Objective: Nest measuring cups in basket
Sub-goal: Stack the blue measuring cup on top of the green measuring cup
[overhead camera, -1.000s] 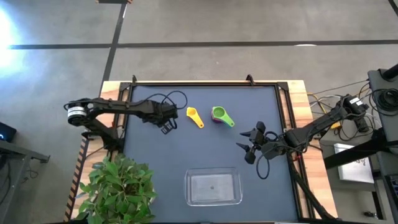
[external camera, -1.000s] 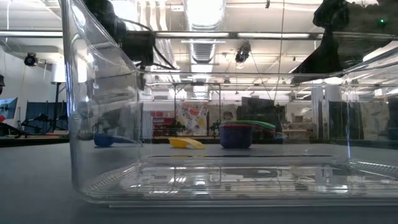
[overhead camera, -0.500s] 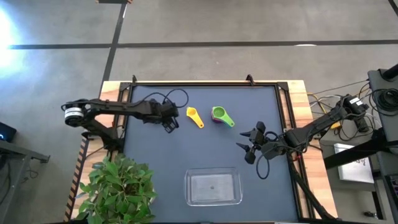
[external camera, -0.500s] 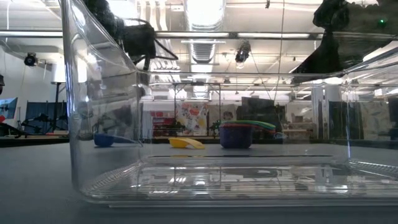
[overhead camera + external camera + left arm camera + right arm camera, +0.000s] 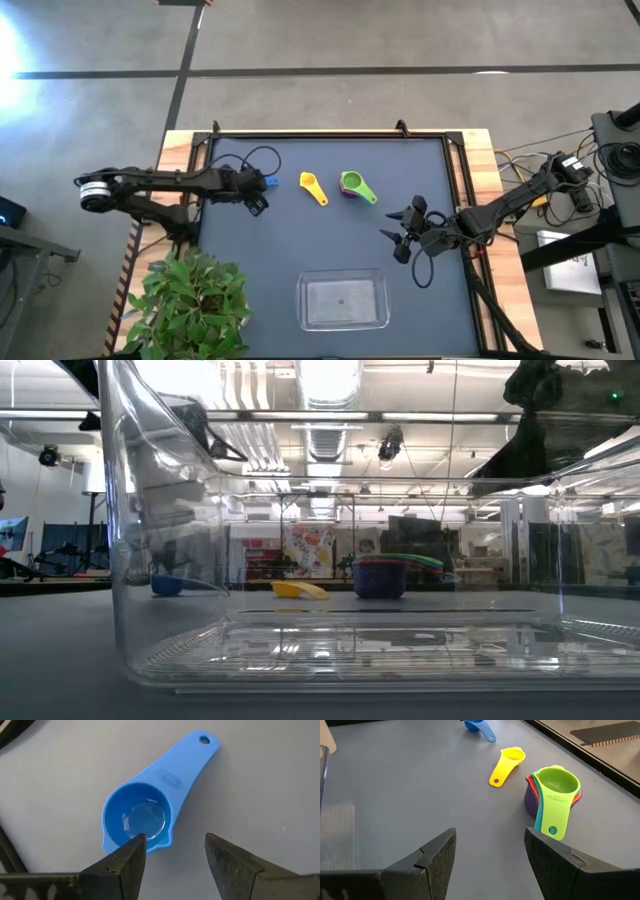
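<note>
The blue measuring cup (image 5: 142,817) lies on its base on the dark mat, apart from the others, handle flat. My left gripper (image 5: 172,852) hovers open above it, off its bowl end, near the table's left side (image 5: 255,197). The yellow cup (image 5: 313,187) lies alone to its right. A nested stack with the green cup (image 5: 554,787) on top and purple outermost stands further right (image 5: 356,186). The clear basket (image 5: 343,300) sits near the front edge. My right gripper (image 5: 490,855) waits open, right of centre (image 5: 400,236).
A potted plant (image 5: 190,300) stands at the table's near left corner. A cable loops above the left gripper (image 5: 262,158). Bare mat (image 5: 330,240) lies between the cups and the basket. In the low view the basket wall (image 5: 160,560) fills the foreground.
My left arm has drawn back toward the table's left edge, uncovering the blue cup in the high view. The blue cup has stayed on the mat. My right arm has kept still.
</note>
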Motion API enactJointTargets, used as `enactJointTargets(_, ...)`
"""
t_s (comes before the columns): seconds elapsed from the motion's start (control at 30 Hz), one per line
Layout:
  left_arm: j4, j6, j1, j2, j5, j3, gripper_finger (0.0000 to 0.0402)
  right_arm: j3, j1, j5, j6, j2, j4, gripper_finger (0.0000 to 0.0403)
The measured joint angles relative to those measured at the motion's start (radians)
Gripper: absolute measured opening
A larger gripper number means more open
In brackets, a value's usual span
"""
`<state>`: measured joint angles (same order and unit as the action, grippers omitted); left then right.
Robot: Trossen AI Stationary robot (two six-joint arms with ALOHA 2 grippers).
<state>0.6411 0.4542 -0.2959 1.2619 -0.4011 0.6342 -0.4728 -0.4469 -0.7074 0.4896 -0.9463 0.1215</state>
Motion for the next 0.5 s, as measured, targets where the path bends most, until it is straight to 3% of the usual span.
enactJointTargets(0.2, -0.058, -0.011, -0.010, -0.008, -0.028, -0.037, 0.0185, 0.000, 0.000, 0.000, 0.009, 0.000, -0.001, 0.0224)
enactJointTargets(0.5, -0.065, -0.052, -0.081, 0.108, -0.044, -0.040, 0.0181, 0.000, 0.000, 0.000, 0.016, 0.000, -0.004, 0.0224)
